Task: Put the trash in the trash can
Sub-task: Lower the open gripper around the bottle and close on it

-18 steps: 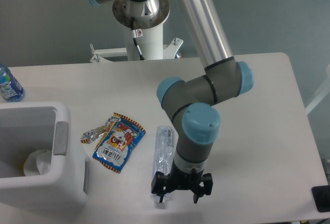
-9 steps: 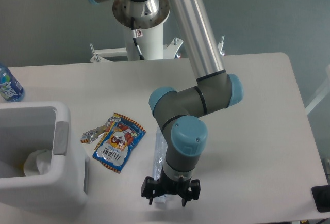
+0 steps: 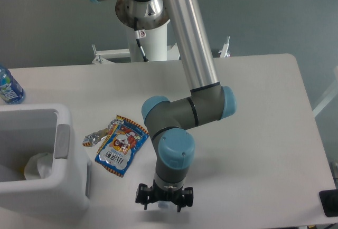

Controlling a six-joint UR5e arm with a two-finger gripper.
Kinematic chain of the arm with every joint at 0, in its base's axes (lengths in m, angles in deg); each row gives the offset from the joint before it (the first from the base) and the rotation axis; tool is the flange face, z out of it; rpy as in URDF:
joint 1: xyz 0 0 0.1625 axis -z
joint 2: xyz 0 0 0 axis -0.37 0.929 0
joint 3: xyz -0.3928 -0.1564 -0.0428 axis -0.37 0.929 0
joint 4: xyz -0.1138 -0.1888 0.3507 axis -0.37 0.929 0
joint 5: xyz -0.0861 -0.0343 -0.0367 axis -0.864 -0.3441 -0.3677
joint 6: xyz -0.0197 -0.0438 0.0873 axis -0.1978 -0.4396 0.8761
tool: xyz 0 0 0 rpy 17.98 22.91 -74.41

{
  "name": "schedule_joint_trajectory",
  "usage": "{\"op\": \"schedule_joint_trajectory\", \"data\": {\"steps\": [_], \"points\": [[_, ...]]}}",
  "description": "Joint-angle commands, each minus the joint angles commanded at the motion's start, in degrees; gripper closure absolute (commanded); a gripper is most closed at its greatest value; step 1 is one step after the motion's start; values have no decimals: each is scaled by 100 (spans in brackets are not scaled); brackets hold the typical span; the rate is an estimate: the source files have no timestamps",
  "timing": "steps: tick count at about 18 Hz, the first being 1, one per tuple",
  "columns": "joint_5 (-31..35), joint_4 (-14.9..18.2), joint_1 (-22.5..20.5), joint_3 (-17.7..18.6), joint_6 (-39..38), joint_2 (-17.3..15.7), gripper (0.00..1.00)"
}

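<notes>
White trash can (image 3: 66, 134) sat at table's left edge. Snack packet (image 3: 122, 145) & silver wrapper (image 3: 95, 138) lay just right of it. Gripper (image 3: 163, 206) was near front edge w/ fingers spread; crushed bottle hidden under arm.

Silver-tubed arm (image 3: 187, 34), grey joints, blue caps, black claw (image 3: 164, 201)

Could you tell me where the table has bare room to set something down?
The widest bare patch lies right of the arm, out to the table edge. The back strip is bare too. It is crowded between the trash can and gripper: snack packet, silver wrapper.
</notes>
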Motion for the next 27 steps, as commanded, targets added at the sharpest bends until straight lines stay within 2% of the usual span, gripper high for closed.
{"op": "schedule_joint_trajectory", "data": {"steps": [5, 7, 10, 13, 16, 21, 24, 27], "points": [[18, -26, 0, 9, 18, 9, 0], [106, -18, 0, 26, 18, 9, 12], [132, -26, 0, 26, 9, 9, 15], [141, -44, 0, 62, 18, 0, 26], [150, -44, 0, 62, 18, 0, 31], [308, -53, 9, 88, 18, -17, 52], [308, -53, 9, 79, 18, -17, 61], [308, -53, 9, 79, 9, -17, 64]]}}
